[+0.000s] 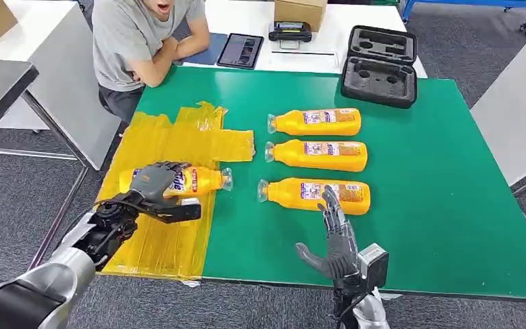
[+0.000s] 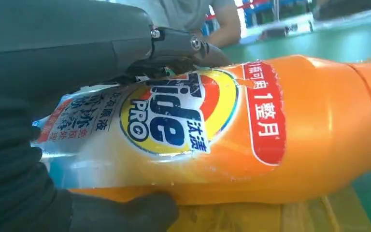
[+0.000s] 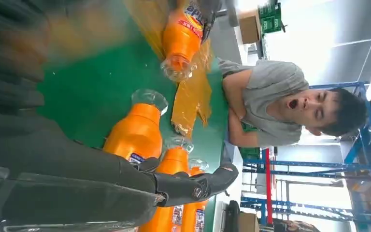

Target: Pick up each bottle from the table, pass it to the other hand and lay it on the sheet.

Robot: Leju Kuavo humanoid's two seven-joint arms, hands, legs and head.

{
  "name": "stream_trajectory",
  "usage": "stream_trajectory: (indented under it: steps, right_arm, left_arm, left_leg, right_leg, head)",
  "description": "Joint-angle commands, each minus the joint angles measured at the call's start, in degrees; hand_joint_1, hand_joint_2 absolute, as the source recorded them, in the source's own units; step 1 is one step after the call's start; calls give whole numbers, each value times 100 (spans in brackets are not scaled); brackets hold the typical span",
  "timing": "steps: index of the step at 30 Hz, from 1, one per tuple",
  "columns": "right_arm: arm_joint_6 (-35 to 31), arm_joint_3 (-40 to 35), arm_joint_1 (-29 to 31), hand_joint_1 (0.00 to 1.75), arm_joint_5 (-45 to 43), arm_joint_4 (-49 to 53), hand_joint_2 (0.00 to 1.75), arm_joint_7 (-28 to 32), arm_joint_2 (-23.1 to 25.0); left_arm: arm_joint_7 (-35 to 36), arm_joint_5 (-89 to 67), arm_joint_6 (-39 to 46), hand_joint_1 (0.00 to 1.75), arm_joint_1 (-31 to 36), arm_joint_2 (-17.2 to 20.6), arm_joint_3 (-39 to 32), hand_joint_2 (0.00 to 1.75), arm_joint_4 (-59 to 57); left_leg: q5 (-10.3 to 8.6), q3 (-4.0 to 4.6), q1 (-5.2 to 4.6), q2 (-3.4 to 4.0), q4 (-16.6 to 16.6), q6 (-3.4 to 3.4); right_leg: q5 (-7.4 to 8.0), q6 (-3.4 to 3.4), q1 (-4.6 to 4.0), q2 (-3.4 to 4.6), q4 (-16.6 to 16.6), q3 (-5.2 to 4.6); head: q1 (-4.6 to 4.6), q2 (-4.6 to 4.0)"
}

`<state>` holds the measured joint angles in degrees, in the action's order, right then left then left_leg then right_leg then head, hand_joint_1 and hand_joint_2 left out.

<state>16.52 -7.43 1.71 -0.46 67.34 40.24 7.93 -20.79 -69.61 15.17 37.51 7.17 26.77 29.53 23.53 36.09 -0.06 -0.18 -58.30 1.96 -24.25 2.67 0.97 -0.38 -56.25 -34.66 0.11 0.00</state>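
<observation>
The left hand [image 1: 156, 184] is wrapped around an orange bottle [image 1: 198, 180] lying on the yellow sheet [image 1: 157, 137], its long axis across the sheet, cap toward the 3 bottles [image 1: 318, 152] beside it. The right hand [image 1: 335, 240] stands empty, fingers spread, by the nearest. Rigid, glossy, probably slippery plastic; mid-body looks the safest hold.

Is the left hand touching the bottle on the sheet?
Touching. In the left wrist view the left hand wraps the bottle, fingers across its label and thumb against its other side.
</observation>
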Motion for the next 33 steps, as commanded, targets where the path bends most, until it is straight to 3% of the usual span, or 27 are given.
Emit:
stream_trajectory:
  steps: [1, 14, 16, 17, 18, 19, 20, 33]
  right_arm:
    - [-41, -182, 417, 0, -12, -614, 175, -24, -125]
    - [10, -212, 420, 0, -37, -678, 175, -24, -87]
    - [21, -218, 465, 0, -18, -729, 175, -24, -82]
    - [17, -219, 475, 0, -14, -741, 175, -24, -86]
    - [12, -217, 492, 0, -16, -761, 175, -24, -92]
    - [12, -217, 492, 0, -16, -761, 175, -24, -92]
    - [12, -217, 492, 0, -16, -761, 175, -24, -92]
    - [-77, -146, 418, 0, -1, -707, 175, -24, -120]
  left_arm:
    - [-167, -42, -1097, 175, 555, 196, 537, 175, -740]
    - [-522, 175, -1331, 175, 405, 531, 692, 175, -565]
    - [-409, 248, -1018, 126, 303, 497, 669, 175, -488]
    - [-393, 268, -978, 56, 292, 485, 675, 175, -478]
    - [-391, 285, -909, 17, 280, 472, 678, 175, -448]
    - [-391, 285, -909, 17, 280, 472, 678, 175, -448]
    - [-391, 285, -909, 0, 280, 472, 678, 175, -448]
    - [-680, 607, -744, 0, 321, 328, 648, 175, -143]
  left_leg:
    - [7, -16, 5, 13, 2, -8]
    - [14, -43, 9, 25, 7, -14]
    - [11, -35, 7, 21, 5, -12]
    - [14, -45, 10, 24, 7, -14]
    - [8, -33, 4, 21, 7, -10]
    - [13, -42, 8, 23, 6, -14]
    - [7, -30, 7, 16, 6, -11]
    - [8, -32, 9, 1, 2, -16]
  right_leg:
    - [-1, -8, -5, 14, 3, 17]
    - [-5, -14, -10, 28, 6, 37]
    - [-3, -12, -7, 23, 4, 30]
    - [-6, -15, -10, 27, 5, 38]
    - [-1, -9, -4, 23, 3, 26]
    - [-5, -14, -9, 26, 4, 37]
    - [-1, -11, -7, 19, 5, 27]
    - [-9, -13, -8, 3, 3, 34]
  head:
    - [2, 0]
    - [2, 0]
    - [2, 0]
    - [2, 0]
    - [2, 0]
    - [2, 0]
    - [2, 0]
    - [2, 0]
